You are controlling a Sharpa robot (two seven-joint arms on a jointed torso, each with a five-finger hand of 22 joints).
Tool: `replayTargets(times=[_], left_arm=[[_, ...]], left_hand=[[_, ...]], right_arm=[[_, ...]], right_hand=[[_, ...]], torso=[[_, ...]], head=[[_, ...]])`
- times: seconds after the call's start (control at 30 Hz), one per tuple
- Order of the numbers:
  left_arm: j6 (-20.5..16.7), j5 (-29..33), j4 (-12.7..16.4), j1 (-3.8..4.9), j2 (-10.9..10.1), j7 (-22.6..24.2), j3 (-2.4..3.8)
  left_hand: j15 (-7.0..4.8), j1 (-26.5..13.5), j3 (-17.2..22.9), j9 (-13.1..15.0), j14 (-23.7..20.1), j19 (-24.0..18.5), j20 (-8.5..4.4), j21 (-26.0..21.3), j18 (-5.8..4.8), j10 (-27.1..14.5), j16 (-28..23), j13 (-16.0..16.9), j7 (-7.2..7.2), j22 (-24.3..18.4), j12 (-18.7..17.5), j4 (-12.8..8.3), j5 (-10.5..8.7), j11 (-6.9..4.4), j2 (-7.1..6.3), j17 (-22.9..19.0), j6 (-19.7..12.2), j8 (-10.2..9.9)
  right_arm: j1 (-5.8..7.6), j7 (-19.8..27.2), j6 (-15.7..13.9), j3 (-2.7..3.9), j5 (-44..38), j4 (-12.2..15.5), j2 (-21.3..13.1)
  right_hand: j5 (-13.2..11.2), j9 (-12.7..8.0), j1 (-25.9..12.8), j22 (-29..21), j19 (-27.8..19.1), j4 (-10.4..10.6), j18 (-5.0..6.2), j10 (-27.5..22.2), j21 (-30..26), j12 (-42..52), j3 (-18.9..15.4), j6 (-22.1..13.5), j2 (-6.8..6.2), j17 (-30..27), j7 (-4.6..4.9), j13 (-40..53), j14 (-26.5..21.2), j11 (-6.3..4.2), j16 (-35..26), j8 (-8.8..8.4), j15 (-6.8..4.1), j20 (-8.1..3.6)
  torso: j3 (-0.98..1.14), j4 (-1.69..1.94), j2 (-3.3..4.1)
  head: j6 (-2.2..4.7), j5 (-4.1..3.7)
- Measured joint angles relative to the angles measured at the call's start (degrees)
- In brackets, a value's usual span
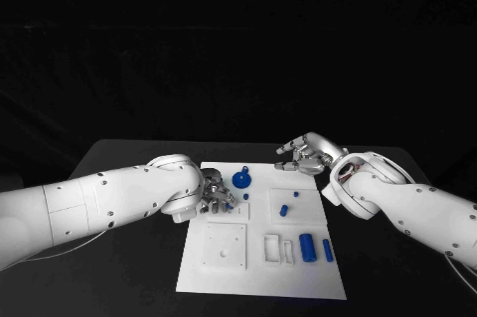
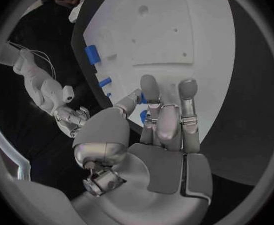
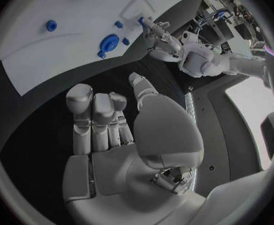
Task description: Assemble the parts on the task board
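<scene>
My left hand fingers pinch a small blue part near the task board left edge; lift straight, slowly; right hand curled, empty.

Matt white task board, metallic silver fingers

The head view looks steeply down from above the black table, far enough back to take in the whole flat white rectangular task board and both white arms. The left wrist view sits close behind the silver many-fingered left hand, facing across the board. The right wrist view sits close behind the silver many-fingered right hand, facing the board's edge. All three views share the board; each wrist view also takes in the opposite hand.
</scene>
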Motion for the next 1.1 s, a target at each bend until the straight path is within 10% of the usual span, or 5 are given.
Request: replayTargets(times=[1.1], left_arm=[[4.31, 0.8, -3.08, 0.77, 2.25, -1.02, 0.03]], left_hand=[[-0.03, -0.26, -0.02, 0.03, 0.21, -0.21, 0.21, -0.32, 0.0, 0.0, 0.0, -0.25, 0.01, -0.01, 0.0, -0.02, -0.35, 0.0, 0.27, -0.31, 0.01, 0.01]], right_arm=[[-0.1, -0.03, 0.26, 0.0, 0.01, -0.07, 0.11]], right_hand=[[0.0, 0.0, 0.0, 0.04, 0.0, 0.0, 0.0, 0.0, 0.0, 0.0, 0.0, 0.0, 0.0, 0.0, 0.0, 0.01, 0.0, 0.0, 0.0, 0.0, 0.0, 0.0]], torso=[[-0.09, -0.01, 0.01]], head=[[-0.6, -0.01]])
